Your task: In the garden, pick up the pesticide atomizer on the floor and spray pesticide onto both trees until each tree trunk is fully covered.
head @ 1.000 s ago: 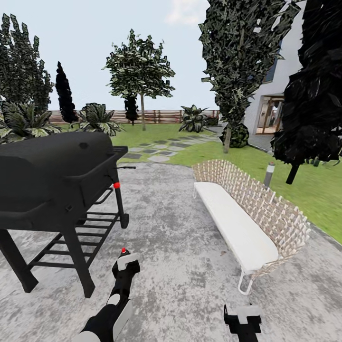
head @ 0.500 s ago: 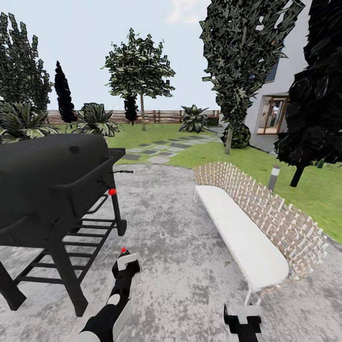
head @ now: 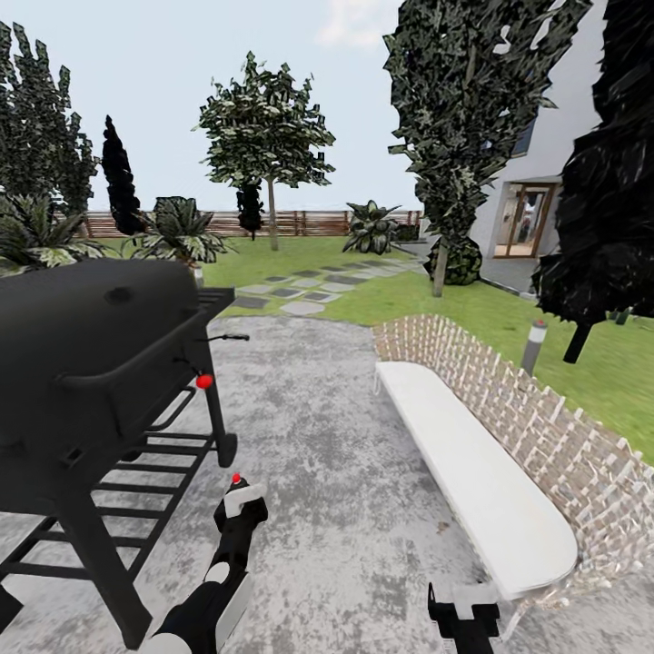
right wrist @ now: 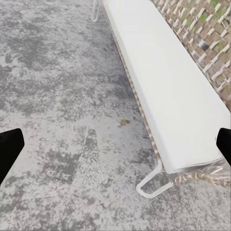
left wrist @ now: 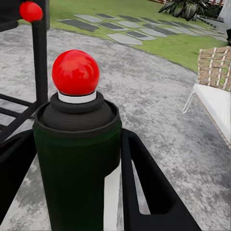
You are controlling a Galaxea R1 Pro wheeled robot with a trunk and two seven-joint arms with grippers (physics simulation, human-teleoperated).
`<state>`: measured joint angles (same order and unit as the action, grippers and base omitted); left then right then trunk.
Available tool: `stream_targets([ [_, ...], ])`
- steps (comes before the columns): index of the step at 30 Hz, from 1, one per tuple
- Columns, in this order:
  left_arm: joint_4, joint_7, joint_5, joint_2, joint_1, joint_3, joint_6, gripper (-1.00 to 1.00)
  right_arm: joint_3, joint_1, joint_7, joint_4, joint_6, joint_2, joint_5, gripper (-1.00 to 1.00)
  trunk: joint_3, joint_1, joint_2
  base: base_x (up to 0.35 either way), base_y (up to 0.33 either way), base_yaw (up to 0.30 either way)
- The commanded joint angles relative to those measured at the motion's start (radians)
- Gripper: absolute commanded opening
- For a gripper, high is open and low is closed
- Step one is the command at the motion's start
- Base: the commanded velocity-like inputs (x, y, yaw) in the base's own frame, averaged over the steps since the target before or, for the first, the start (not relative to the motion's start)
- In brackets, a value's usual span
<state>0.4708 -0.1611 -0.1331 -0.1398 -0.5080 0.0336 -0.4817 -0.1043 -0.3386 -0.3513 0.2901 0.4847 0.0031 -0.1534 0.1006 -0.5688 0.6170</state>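
While the left gripper (left wrist: 77, 192) already has the atomizer (left wrist: 77, 139) clamped between its black fingers (left wrist: 144, 187), the spraying itself looks not yet begun — no white specks show on any bark. In the head view the bottle (head: 239, 502) stands upright at the end of the left arm, low over the paving, its red dot on top. So the pickup is done, and both trunks appear left to cover.

At far left a black grill (head: 100, 363) stands close beside the left arm, a red knob (head: 203, 381) on its side. Beyond it lie palms (head: 177, 232), a dark cypress (head: 121, 177) and the slat fence (head: 300, 222). Near the middle of the lawn (head: 300, 250) stands one leafy tree (head: 266, 127) with a thin-looking trunk (head: 272, 218), far off; a second, taller tree (head: 463, 100) rises right of centre, its trunk (head: 440, 268) at the grass edge near the house (head: 531, 182). Both are well apart from the robot, so I judge that a drive across comes first.

The ground underfoot is mottled grey paving (head: 336, 454), flat, with stepping stones (head: 300, 291) leading onto the grass. At right a white bench (head: 481, 463) with a woven back narrows the way forward between it and the grill.

The right gripper (head: 463, 609) sits low at the frame's bottom; in its wrist view the two tips (right wrist: 9, 149) stand wide apart at either edge, holding nothing, over paving beside the bench (right wrist: 163, 91).
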Motion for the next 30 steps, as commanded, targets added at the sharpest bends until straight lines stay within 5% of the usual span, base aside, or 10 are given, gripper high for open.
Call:
stream_targets([
  [1, 0.0, 0.0, 0.001, 0.0, 0.0, 0.0, 0.0, -1.0, 0.0, 0.0, 0.0, 0.0, 0.0, 0.0, 0.0, 1.0, 0.0, 0.0, 0.0, 0.346, 0.0, 0.0],
  [30, -0.001, 0.0, 0.001, -0.001, 0.0, 0.0, 0.0, -1.0, 0.0, 0.0, 0.0, 0.0, 0.0, 0.001, 0.0, 1.0, 0.0, 0.0, 0.0, 0.346, 0.0, 0.0],
])
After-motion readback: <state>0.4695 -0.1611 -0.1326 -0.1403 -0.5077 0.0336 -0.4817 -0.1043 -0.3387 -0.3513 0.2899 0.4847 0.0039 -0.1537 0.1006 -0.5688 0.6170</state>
